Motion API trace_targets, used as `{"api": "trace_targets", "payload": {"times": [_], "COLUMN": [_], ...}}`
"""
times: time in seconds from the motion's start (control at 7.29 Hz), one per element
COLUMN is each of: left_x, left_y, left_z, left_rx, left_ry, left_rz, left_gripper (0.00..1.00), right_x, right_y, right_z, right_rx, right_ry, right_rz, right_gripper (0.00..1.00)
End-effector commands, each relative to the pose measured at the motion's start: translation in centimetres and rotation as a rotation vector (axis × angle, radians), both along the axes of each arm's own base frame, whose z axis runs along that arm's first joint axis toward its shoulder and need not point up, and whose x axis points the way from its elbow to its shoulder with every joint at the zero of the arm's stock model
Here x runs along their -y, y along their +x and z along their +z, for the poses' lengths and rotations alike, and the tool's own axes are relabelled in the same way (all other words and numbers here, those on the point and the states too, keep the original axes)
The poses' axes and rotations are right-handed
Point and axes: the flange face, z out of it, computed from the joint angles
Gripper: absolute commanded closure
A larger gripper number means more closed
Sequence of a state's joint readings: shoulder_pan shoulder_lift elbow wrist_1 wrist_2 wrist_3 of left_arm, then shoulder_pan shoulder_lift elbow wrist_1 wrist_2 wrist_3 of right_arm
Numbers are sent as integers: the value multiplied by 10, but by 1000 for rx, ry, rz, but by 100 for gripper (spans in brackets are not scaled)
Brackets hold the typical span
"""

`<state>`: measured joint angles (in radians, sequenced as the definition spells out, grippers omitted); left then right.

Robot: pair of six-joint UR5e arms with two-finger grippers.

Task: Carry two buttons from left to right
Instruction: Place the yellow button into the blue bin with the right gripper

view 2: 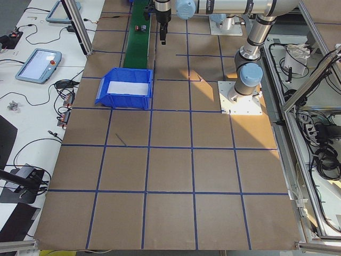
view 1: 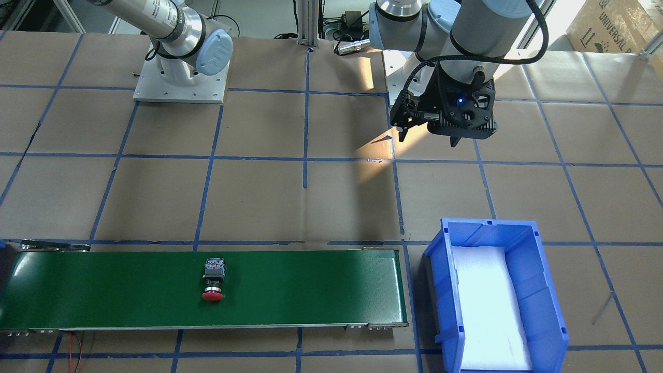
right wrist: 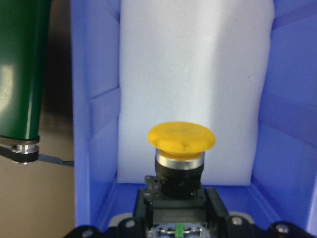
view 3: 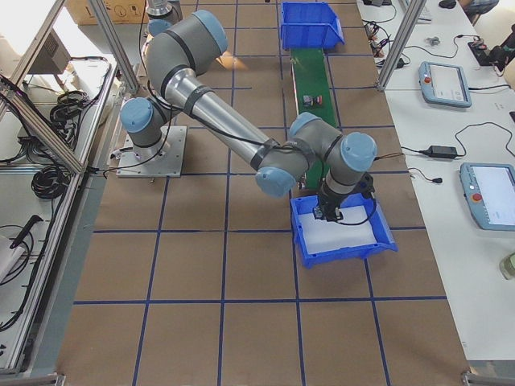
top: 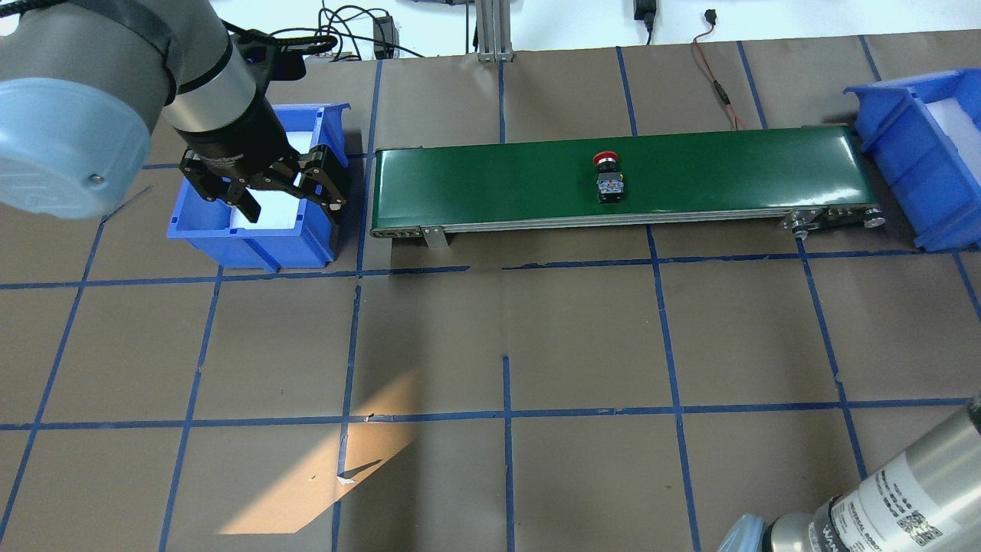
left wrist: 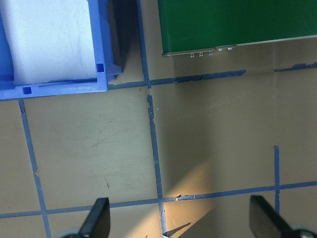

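The right fingers are clamped on the black body of the yellow button, cap forward, above the white padding of the right bin. If they let go from this height, the button may bounce on the padding or tip against the blue wall.

In the overhead view the red button lies on its side on the belt, past the middle toward 3 o'clock, cap pointing to 12 o'clock. Its round cap could let it roll and reach the belt's end askew, missing the bin there.

The left fingers are spread wide and empty over bare tabletop, with the left bin at 11 o'clock; they pose little risk.
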<state>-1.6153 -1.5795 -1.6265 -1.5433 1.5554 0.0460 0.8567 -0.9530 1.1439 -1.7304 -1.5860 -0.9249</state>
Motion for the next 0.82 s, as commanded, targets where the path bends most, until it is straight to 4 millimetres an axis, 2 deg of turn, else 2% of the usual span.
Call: {"api": "trace_targets", "payload": {"times": [0.0,0.14,0.27,0.41,0.55,0.69], "left_x": [0,0,0,1,1,0], "left_y": [0,0,0,0,0,0], "left_z": [-1,-1,0,-2,-1,-1], "left_rx": [0,0,0,0,0,0], "left_ry": [2,0,-2,3,2,0], "left_rz": [0,0,-2,-2,0,-2], "left_gripper": [0,0,0,0,0,0], "right_x": [10,15,20,31,35,33], "right_y": [-22,-28,-24,-18,-19,-18], "right_z": [-45,-53,-60,-74,-77,-76], "right_rx": [8,-8,-7,-19,-38,-39], "right_ry": [-19,-34,-36,-48,-61,-52], "right_rz": [-1,-1,7,22,24,25], "right_gripper": [73,71,67,31,0,0]}}
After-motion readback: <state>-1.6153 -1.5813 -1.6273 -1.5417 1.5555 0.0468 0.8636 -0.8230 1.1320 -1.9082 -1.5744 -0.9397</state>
